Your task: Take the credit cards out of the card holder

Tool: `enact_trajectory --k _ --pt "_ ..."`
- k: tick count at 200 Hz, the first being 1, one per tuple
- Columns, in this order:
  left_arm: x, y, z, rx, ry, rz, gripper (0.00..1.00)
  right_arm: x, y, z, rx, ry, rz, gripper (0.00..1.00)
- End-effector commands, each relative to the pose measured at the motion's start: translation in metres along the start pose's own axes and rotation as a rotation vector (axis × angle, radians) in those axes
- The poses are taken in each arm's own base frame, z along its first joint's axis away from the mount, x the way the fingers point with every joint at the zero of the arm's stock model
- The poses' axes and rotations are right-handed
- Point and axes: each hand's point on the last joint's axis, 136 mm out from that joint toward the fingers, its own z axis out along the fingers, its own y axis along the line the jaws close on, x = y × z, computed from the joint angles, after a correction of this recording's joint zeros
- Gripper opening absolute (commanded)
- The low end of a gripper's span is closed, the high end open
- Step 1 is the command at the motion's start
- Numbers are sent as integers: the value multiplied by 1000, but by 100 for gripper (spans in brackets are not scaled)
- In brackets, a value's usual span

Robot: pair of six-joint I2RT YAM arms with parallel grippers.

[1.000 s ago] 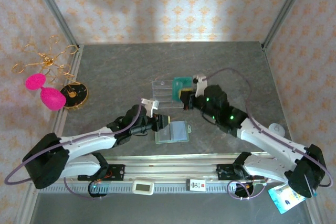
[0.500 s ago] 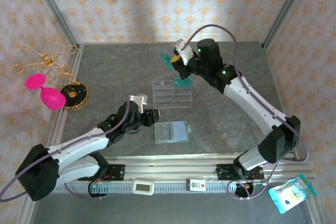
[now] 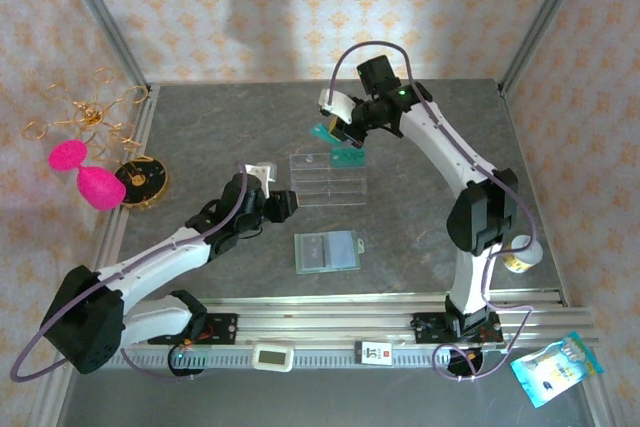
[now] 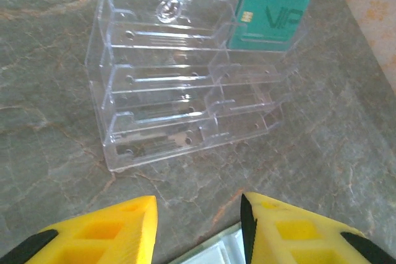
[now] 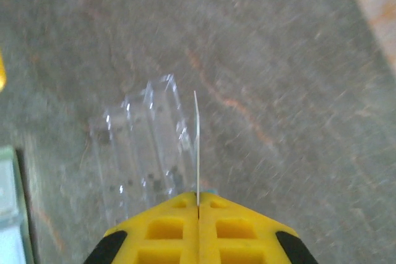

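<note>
The card holder lies open and flat on the table, pale blue-grey and green inside; its edge shows at the bottom of the left wrist view. My left gripper hovers just left of and behind it, open with nothing between the yellow fingers. My right gripper is shut on a teal credit card, seen edge-on over the clear tray's far right end. A second teal credit card stands in the tray's back right slot.
The clear plastic compartment tray sits mid-table behind the card holder. A gold wire stand with pink ornaments and a gold disc are at the far left. A small packet lies at the near right.
The right arm swung back from over the tray to above its far right end, carrying a teal card. The left gripper drew back from the holder and opened a little.
</note>
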Motion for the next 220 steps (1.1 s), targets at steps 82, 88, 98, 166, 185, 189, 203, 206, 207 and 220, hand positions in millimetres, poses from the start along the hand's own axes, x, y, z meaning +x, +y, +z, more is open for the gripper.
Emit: enact_trajectory --k 82,88,98,166,185,189,203,206,207,220 --pt "-9 24 11 -114 27 21 40 59 -13 -1 -70 151 -101 0" --pt "-9 25 12 -114 28 19 40 60 -14 0 -67 153 -103 0" --pt "-8 25 13 -113 29 15 40 63 -13 2 -70 160 -101 0" --pt "-7 25 14 -106 36 16 40 71 -16 11 -61 177 -87 0" --pt "-7 26 14 -104 33 14 40 74 -14 13 -68 179 -85 0" --pt "-7 26 14 -103 33 13 40 74 -13 13 -72 177 -85 0" --pt "-7 27 14 -104 35 13 39 74 -11 14 -76 176 -86 0" --pt "-6 27 14 -106 35 12 39 74 -11 14 -77 177 -86 0" --pt "-6 27 14 -106 35 12 39 75 -11 14 -77 177 -86 0" --pt "-6 27 15 -102 37 10 39 76 -10 16 -82 181 -87 0"
